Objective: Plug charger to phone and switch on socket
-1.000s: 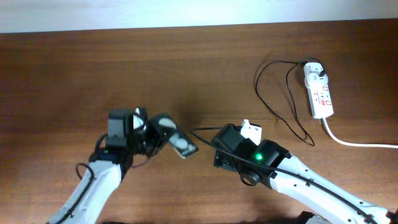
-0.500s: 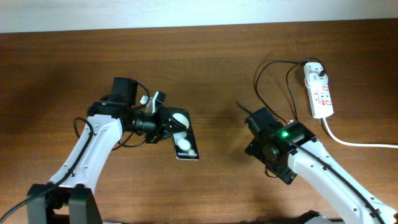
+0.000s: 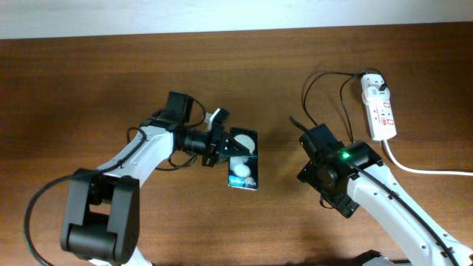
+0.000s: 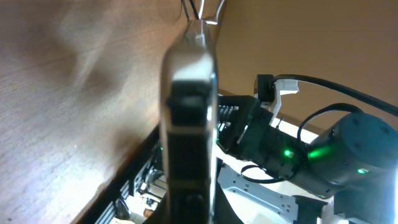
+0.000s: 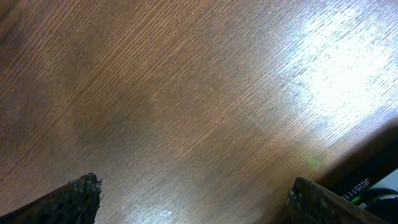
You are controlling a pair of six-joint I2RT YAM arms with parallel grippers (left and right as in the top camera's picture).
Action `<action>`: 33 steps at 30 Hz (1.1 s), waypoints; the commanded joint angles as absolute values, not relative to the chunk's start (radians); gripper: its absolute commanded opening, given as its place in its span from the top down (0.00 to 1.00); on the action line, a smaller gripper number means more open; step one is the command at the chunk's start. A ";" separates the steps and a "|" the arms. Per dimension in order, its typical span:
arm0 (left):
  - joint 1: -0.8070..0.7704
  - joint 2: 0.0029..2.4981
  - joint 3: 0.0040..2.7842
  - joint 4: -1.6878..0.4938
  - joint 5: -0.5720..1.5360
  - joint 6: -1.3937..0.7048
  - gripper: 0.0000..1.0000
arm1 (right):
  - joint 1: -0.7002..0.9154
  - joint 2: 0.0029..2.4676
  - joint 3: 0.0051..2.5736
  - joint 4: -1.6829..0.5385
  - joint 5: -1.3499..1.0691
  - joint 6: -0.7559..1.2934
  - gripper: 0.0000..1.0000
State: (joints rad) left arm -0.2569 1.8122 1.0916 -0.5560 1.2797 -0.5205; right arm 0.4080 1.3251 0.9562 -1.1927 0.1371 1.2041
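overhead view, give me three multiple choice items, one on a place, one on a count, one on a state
1. Where does the socket lie?
A. at the table's far right
B. beside the left arm
C. under the phone

2. How many white circles show on the phone?
A. one
B. two
C. four

3. How is the right gripper?
A. open and empty
B. shut on the charger
C. shut on the phone

Answers:
1 A: the socket sits at the far right of the table, apart from both arms.
2 B: two white circles show on the face of the phone.
3 A: in the right wrist view the right gripper has its fingers wide apart, with only bare wood between them.
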 commanded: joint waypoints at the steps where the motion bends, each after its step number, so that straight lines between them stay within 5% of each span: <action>1: -0.258 1.811 1.104 -0.604 1.348 -0.506 1.00 | 0.404 1.319 0.953 -1.193 0.143 1.205 0.01; 24: -0.258 1.811 1.104 -0.668 1.347 -0.450 1.00 | 0.404 1.319 0.953 -1.037 0.287 1.204 0.01; 27: -0.257 1.811 1.104 -0.668 1.338 -0.450 1.00 | 0.404 1.319 0.956 -0.765 0.266 0.840 0.01; 33: -0.257 1.811 1.104 -0.667 1.336 -0.451 1.00 | 0.301 1.407 1.209 -0.805 0.300 0.682 0.01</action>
